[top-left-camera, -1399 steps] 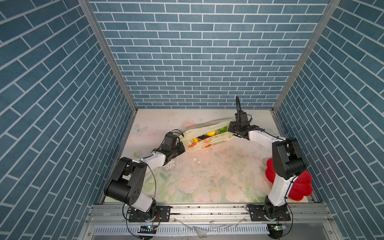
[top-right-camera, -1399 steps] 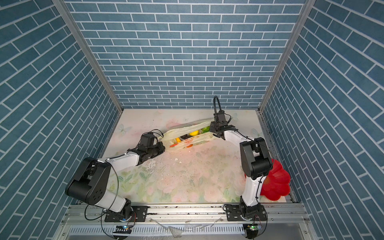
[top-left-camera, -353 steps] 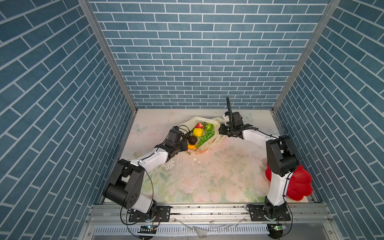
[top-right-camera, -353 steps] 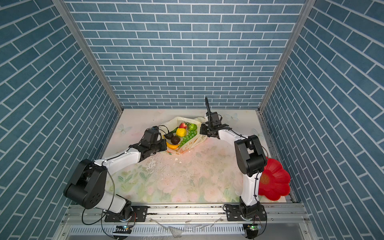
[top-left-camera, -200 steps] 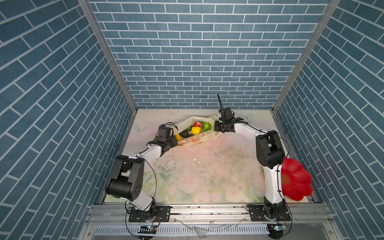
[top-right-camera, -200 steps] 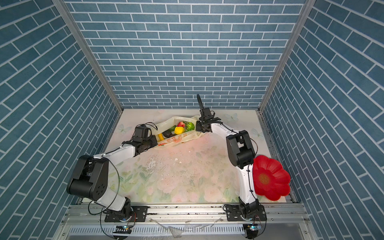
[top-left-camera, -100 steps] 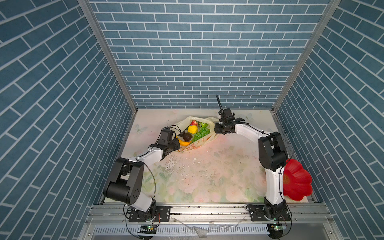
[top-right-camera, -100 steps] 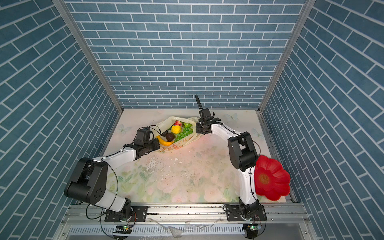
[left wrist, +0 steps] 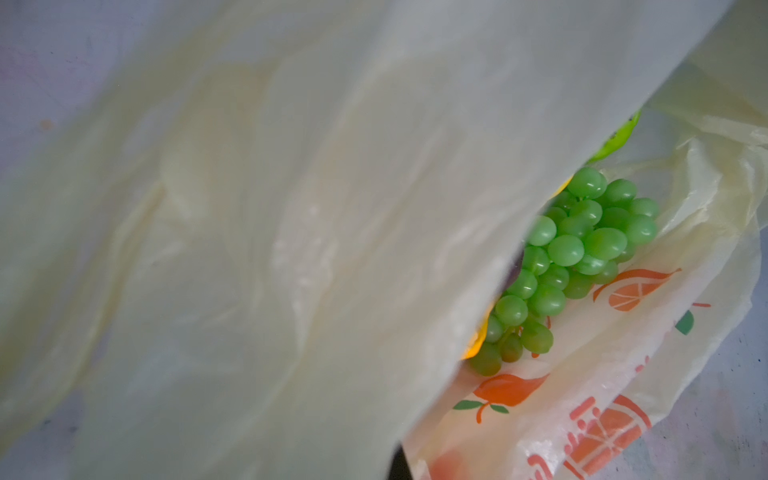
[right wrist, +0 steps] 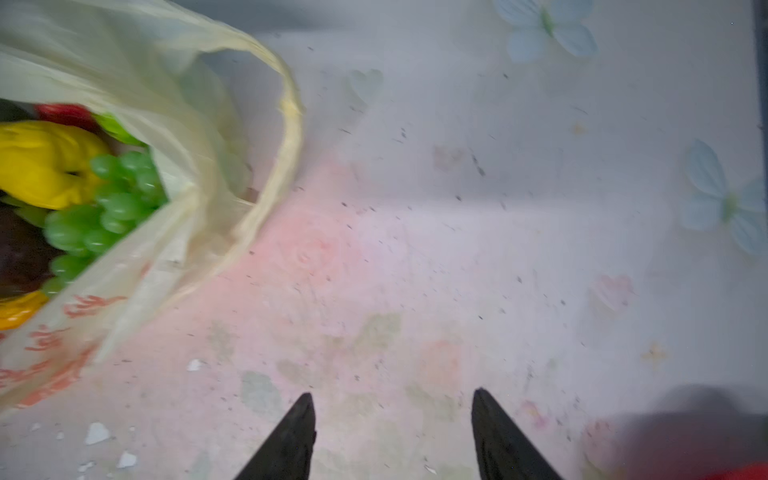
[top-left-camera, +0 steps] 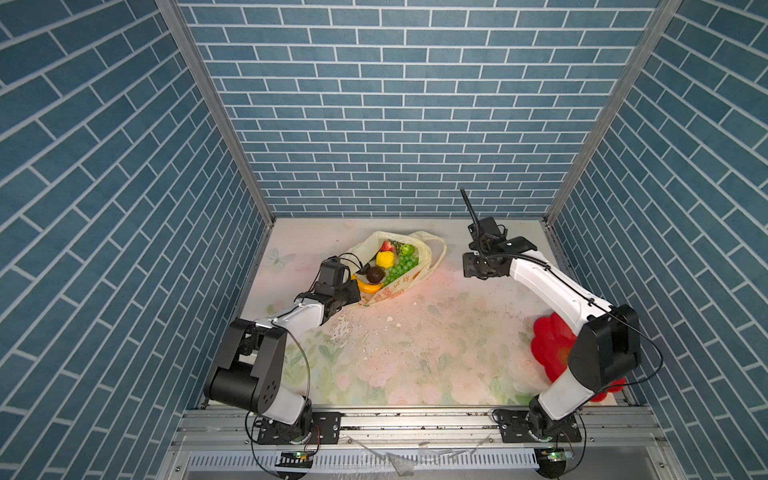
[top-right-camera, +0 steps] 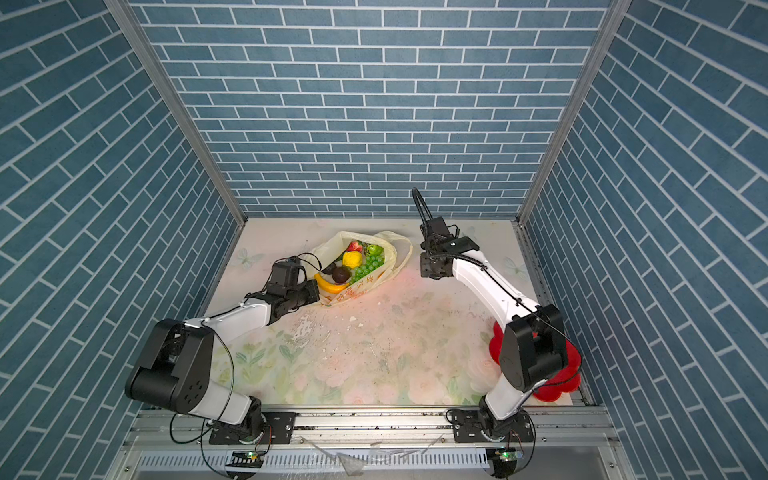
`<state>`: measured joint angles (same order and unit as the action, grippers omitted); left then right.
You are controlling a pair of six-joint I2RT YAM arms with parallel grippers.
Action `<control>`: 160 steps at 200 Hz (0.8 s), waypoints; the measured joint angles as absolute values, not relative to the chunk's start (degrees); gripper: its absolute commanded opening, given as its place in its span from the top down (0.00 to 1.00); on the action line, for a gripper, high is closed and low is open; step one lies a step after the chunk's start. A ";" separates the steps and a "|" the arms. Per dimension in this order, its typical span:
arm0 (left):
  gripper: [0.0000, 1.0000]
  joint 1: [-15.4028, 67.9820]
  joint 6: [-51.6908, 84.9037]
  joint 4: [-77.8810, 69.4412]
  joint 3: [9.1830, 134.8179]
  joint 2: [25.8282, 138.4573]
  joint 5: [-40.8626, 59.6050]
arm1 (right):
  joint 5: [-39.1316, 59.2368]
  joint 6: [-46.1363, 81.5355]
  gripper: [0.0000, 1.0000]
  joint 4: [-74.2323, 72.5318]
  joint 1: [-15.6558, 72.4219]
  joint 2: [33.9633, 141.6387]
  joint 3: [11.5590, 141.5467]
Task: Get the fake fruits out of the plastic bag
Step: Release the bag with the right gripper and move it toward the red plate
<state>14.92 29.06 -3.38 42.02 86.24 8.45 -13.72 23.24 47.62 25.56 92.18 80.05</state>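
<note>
Floral tabletop, brick walls; plastic bag lies at the back, fake fruits inside. Your left gripper pinches its near edge; right gripper spread, empty, just beside it. Risk: a one-sided pull drags the bag and the fruits spill and roll.

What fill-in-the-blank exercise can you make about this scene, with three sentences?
1. The long yellow fruit in the plastic bag is a ____.
2. The right gripper is ____, with nothing between its fingers.
3. In both top views, the red plate is partly hidden by the ____ arm.
Missing words: banana; open; right.
</note>
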 measured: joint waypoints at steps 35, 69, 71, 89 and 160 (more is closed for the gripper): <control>1.00 14.92 28.91 -3.49 41.21 83.85 7.97 | -17.76 25.78 0.40 55.51 20.29 90.59 75.00; 1.00 14.92 28.91 -3.60 41.21 83.46 7.99 | -18.41 27.79 0.40 58.46 16.64 90.59 70.11; 1.00 14.92 28.88 -3.60 41.21 83.46 7.97 | -18.41 27.92 0.40 58.50 16.45 90.59 69.80; 1.00 14.92 28.88 -3.60 41.21 83.46 7.97 | -18.39 28.77 0.40 58.85 14.83 90.56 67.70; 1.00 14.92 28.88 -3.60 41.21 83.46 7.94 | -17.23 32.14 0.46 57.74 8.58 89.86 60.07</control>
<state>14.92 28.88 -3.60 41.21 83.46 7.94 -17.23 32.14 57.74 8.58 89.86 60.07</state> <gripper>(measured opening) 0.046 0.563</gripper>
